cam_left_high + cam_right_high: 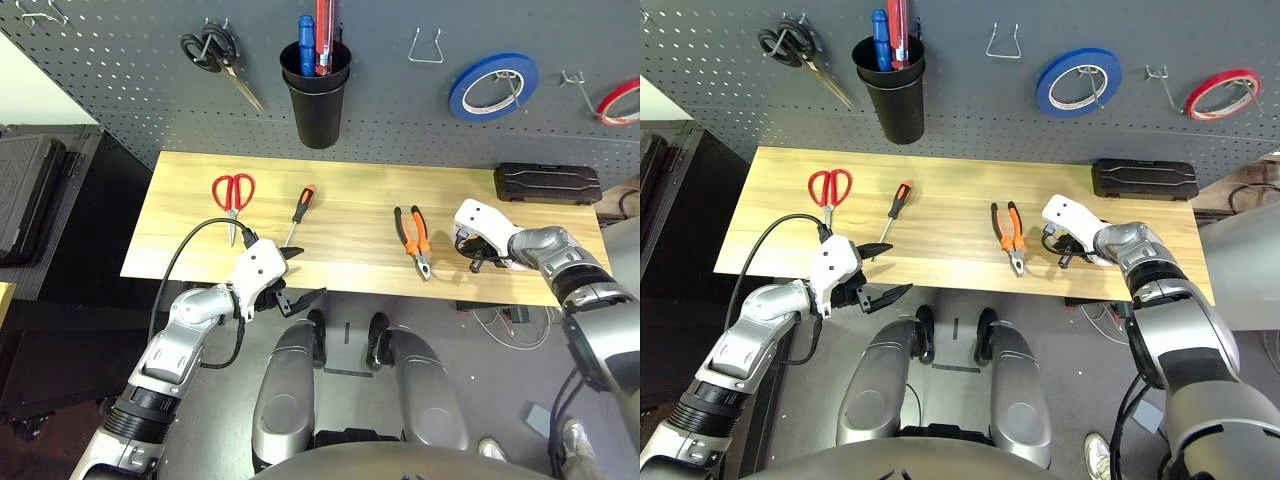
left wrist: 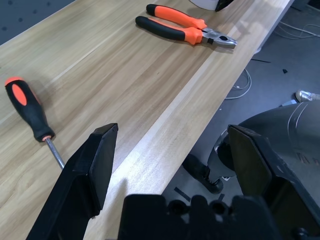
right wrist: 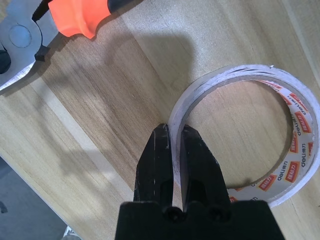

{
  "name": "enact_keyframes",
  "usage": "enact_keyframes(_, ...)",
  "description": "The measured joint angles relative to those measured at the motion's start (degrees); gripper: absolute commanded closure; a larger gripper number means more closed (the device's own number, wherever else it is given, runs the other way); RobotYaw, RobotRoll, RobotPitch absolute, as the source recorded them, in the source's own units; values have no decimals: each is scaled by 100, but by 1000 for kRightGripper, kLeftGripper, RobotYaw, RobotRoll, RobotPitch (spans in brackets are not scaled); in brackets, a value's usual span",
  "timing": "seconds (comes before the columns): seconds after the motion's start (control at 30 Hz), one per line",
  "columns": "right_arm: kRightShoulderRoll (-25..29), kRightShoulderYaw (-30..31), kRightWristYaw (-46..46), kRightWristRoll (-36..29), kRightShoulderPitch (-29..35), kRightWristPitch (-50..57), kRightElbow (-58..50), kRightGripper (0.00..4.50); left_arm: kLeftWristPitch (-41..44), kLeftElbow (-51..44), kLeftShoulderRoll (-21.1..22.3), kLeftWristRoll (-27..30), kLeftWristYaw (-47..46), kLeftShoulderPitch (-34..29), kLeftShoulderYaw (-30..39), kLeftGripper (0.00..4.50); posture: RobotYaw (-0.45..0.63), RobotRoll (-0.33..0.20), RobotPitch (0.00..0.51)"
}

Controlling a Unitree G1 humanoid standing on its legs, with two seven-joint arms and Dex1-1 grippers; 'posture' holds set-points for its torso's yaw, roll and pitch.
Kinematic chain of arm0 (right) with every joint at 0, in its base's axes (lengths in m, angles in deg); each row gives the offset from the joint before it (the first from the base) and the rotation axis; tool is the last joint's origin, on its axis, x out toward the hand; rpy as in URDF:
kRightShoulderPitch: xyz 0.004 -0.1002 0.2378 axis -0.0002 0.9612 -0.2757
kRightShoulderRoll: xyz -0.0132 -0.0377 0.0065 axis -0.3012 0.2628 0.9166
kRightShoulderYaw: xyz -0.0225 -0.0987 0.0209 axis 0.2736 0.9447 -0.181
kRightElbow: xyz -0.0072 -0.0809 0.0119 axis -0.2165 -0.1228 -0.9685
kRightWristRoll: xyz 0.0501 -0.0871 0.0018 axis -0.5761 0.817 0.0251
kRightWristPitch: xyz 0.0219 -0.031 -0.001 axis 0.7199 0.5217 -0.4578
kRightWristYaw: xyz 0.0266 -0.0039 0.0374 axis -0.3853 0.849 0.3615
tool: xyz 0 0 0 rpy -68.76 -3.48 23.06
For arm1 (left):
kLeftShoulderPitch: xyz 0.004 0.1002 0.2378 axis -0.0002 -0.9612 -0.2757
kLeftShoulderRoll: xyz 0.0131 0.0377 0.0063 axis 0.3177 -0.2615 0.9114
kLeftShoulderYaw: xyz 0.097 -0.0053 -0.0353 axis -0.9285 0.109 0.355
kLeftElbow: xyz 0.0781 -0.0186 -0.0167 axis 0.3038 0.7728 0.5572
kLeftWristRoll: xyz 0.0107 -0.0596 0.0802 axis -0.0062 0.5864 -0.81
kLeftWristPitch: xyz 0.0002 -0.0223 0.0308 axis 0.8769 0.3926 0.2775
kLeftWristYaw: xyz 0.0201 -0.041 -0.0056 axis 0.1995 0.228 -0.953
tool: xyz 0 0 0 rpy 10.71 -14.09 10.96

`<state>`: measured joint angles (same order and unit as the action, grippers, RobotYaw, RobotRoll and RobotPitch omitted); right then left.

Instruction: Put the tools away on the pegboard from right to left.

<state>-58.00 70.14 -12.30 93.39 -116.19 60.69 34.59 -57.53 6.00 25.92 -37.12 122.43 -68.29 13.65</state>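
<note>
My white tape roll (image 3: 280, 145) lies flat near the desk's right front corner, its thin wall pinched between my right fingers (image 3: 196, 165). The orange-and-black pliers (image 1: 413, 239) lie toward the front edge, nose forward. The thin screwdriver (image 1: 299, 212) and red-handled scissors (image 1: 233, 196) lie further left. The grey pegboard (image 1: 400, 110) stands behind the back edge

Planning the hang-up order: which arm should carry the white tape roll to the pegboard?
Right. Its tool is already shut on the white tape roll; the left tool hangs open near the screwdriver.
</note>
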Motion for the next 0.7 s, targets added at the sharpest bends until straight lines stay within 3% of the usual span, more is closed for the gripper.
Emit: enact_keyframes(0.7,287,-1014,-867,-806,943,-417,-621,4467,-118,1,-267,19,-211,136,48,0,376,0,280)
